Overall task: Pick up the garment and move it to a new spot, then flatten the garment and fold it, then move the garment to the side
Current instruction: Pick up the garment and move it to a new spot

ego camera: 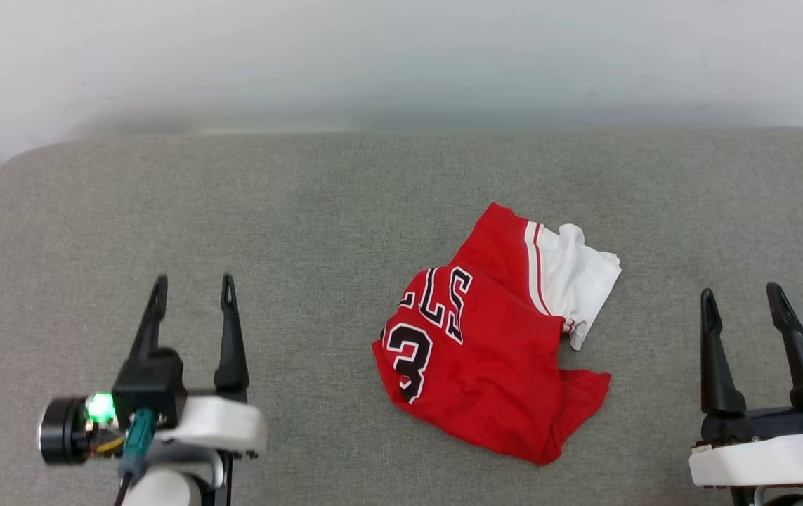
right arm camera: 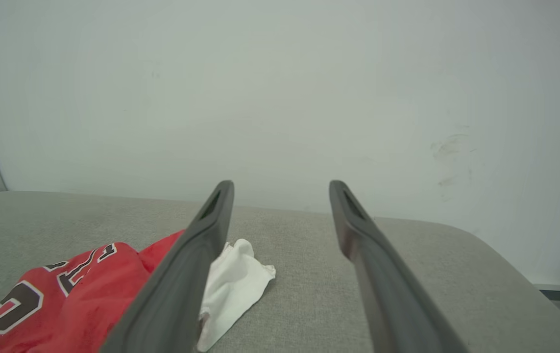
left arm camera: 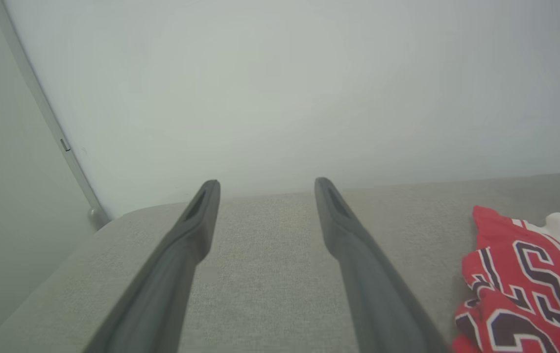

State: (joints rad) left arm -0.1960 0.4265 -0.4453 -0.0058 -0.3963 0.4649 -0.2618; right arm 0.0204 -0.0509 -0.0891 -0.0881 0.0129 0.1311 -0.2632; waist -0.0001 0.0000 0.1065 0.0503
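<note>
The garment (ego camera: 492, 337) is a red jersey with a white sleeve and black white-outlined print, lying crumpled on the grey padded surface (ego camera: 331, 211) a little right of centre. It also shows at the lower right of the left wrist view, garment (left arm camera: 524, 279), and at the lower left of the right wrist view, garment (right arm camera: 79, 289). My left gripper (ego camera: 192, 292) hovers open at the lower left, well clear of the cloth. To the garment's right, my right gripper (ego camera: 742, 299) stands open and apart from it. Both pairs of fingers hold nothing, left gripper (left arm camera: 266, 189) and right gripper (right arm camera: 282, 189).
A pale wall (ego camera: 401, 56) runs behind the surface's far edge. The surface's corners are rounded at the far left (ego camera: 15, 161) and right (right arm camera: 475, 235). A grey vertical strip (left arm camera: 59, 142) stands at the wall beside the left corner.
</note>
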